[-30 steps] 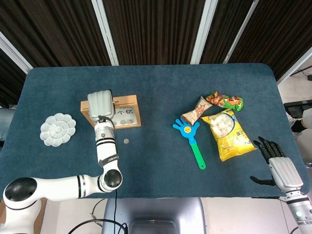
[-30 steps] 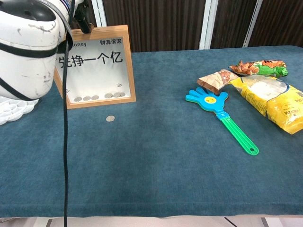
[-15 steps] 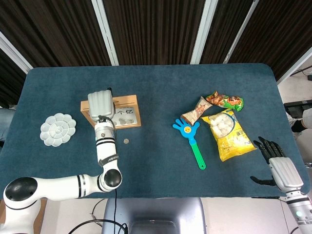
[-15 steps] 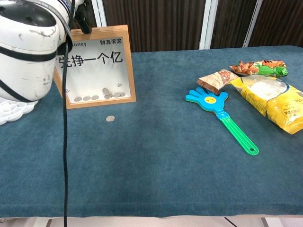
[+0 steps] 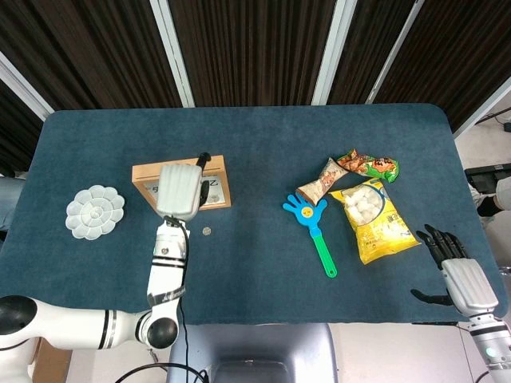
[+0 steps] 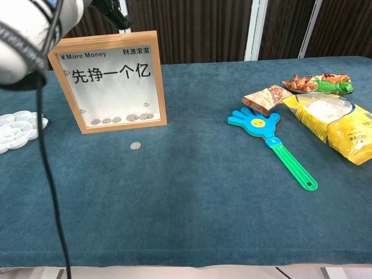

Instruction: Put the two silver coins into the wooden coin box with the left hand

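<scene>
Here the worktop (image 5: 263,144) is covered in dark blue-green felt-like cloth, and behind it runs a wall of dark vertical slats crossed by white bars. The wooden coin box (image 6: 110,81) stands upright on the left part of the surface, its pane printed "More Money" over large Chinese characters, with a row of coins lying along the bottom inside. One silver coin (image 6: 135,146) lies flat on the cloth just in front of the box, apart from it. A white flower-shaped palette (image 5: 95,211) sits to the left of the box. On the right lie a blue hand-shaped clapper (image 6: 268,135) with a green handle, a yellow snack bag (image 6: 337,125), a brown snack packet (image 6: 264,97) and an orange-and-green snack packet (image 6: 319,82), clustered close together.

The left robot hand (image 5: 179,190) hangs over the top edge of the box, seen from its back; its fingers show only partly at its right side, so whether it holds anything cannot be told. In the chest view only a dark fingertip at the top edge and a blurred white arm segment show. The right robot hand (image 5: 453,259) hovers above the worktop's near right corner, fingers spread and holding nothing, its wrist cut off by the frame. A second coin outside the box cannot be made out.
</scene>
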Robot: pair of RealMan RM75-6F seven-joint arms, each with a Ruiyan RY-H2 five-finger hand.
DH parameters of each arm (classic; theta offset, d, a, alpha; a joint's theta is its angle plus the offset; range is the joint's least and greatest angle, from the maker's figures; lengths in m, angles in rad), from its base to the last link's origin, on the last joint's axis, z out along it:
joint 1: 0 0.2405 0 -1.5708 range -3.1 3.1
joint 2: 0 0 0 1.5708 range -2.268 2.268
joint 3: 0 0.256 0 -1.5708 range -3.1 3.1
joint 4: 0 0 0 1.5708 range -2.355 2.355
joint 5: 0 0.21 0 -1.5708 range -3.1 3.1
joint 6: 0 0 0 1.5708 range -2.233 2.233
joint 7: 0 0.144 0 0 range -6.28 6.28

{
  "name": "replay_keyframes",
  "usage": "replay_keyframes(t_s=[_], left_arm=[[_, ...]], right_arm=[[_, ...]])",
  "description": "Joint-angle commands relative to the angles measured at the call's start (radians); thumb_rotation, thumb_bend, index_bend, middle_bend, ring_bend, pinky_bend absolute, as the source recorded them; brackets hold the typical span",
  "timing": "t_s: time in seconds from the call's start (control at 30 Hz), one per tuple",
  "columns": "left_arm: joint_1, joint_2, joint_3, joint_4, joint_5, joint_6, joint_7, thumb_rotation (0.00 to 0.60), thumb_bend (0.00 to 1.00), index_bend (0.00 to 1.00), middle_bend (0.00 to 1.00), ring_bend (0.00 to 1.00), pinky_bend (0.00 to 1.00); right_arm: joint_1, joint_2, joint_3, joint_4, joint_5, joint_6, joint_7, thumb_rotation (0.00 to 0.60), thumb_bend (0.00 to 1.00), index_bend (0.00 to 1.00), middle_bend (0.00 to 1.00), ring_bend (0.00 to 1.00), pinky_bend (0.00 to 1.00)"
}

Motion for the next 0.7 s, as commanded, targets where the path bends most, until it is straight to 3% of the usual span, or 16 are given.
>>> replay_keyframes(t_s=[0.03,0.13,0.3,0.43,0.7], left_arm=[[0.149,0.065,0.223,-0.136,0.201,0.046,-0.120,0.600,0.40,0.34,1.00,1.00,1.00],[0.239,0.050,0.341,-0.096,0.268,0.032,-0.238,0.600,0.40,0.34,1.00,1.00,1.00],[0.333,-0.012,0.427,0.064,0.279,-0.063,-0.414,0.600,0.41,0.34,1.00,1.00,1.00],[0.364,-0.084,0.424,0.220,0.269,-0.148,-0.494,0.600,0.41,0.34,1.00,1.00,1.00],[0.369,-0.226,0.340,0.499,0.268,-0.259,-0.560,0.600,0.41,0.35,1.00,1.00,1.00]], right_arm=[[-0.004,-0.001,-0.003,-0.002,-0.006,0.007,-0.004,0.600,0.09,0.00,0.00,0.00,0.00],[-0.008,-0.003,-0.006,-0.005,-0.010,0.012,-0.014,0.600,0.09,0.00,0.00,0.00,0.00],[-0.011,-0.009,-0.009,-0.012,-0.018,0.019,-0.038,0.600,0.09,0.00,0.00,0.00,0.00],[-0.010,-0.016,-0.011,-0.016,-0.019,0.013,-0.059,0.600,0.09,0.00,0.00,0.00,0.00],[-0.011,-0.016,-0.012,-0.016,-0.013,0.011,-0.065,0.600,0.09,0.00,0.00,0.00,0.00]])
